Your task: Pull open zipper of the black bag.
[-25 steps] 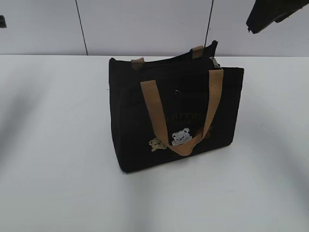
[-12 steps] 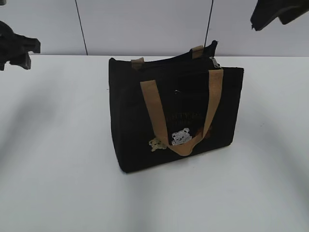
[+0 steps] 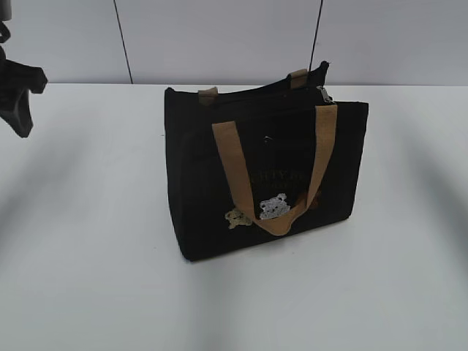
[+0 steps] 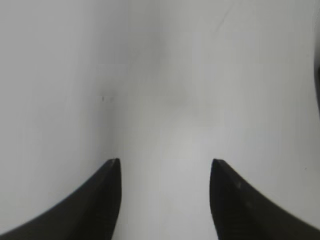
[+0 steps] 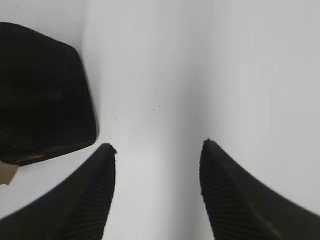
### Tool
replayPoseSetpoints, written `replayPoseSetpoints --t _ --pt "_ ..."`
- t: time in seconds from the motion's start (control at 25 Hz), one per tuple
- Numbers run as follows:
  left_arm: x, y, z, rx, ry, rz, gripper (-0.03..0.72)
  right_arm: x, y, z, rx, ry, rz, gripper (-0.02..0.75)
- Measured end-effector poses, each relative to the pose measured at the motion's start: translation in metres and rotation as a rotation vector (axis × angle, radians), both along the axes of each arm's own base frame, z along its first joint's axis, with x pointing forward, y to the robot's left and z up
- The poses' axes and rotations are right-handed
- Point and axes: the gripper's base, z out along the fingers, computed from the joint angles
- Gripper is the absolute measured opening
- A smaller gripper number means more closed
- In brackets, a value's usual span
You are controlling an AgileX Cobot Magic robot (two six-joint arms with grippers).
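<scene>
Since the earlier frames, the left arm has come into the exterior view at the far left edge and now hangs lower, while the right arm that showed in the upper right corner has gone out of that view. Nothing else has moved; the black bag (image 3: 267, 172) sits where it was.

Nearest the camera, the white table (image 3: 95, 292) is bare and smooth, with soft grey shadows on it. In the middle of the frame the black bag stands upright, with open table on every side. One tan handle (image 3: 274, 172) hangs down its front over two small bear patches (image 3: 274, 207). Along its top edge runs the zipper (image 3: 263, 91), and its little silver pull (image 3: 325, 93) sits at the right end. Behind the table is a pale wall (image 3: 219, 36) with two thin dark lines.

The left gripper (image 4: 165, 167) is partly open and holds nothing, with only white table under it. The right gripper (image 5: 157, 147) is also partly open and empty; a corner of the bag shows at the left of its view, apart from the fingers.
</scene>
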Motion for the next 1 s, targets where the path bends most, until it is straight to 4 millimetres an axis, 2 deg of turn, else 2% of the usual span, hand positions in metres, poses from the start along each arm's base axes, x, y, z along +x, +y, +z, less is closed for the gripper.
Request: replayPoseSetpoints --t 0.08,0.2,0.4,0.52,0.72,0.76,0.88,1.0 --pt "-0.002 0.005 0.002 0.009 0.032 0.009 0.423 0.0 -0.01 0.0 0.006 0.0 -0.013 0.417" --pt "-0.008 0.014 0.007 0.017 0.058 0.031 0.423 0.0 -0.014 0.0 0.015 -0.001 -0.014 0.417" --pt "-0.024 0.02 0.035 0.009 -0.017 0.037 0.423 -0.014 -0.011 0.017 0.046 -0.053 -0.007 0.417" --pt "-0.042 0.024 0.058 -0.001 -0.075 0.039 0.423 -0.037 -0.01 0.04 0.049 -0.132 -0.004 0.417" --pt "-0.083 0.031 0.1 -0.03 -0.229 0.04 0.423 -0.093 -0.004 0.079 0.077 -0.289 0.05 0.417" --pt "-0.093 0.032 0.106 -0.037 -0.256 0.04 0.423 -0.106 -0.003 0.08 0.083 -0.302 0.063 0.417" --pt "-0.126 0.038 0.114 -0.049 -0.311 0.041 0.423 -0.139 -0.002 0.064 0.086 -0.286 0.084 0.417" --pt "-0.159 0.044 0.11 -0.056 -0.344 0.041 0.423 -0.171 -0.001 0.038 0.078 -0.252 0.097 0.417"
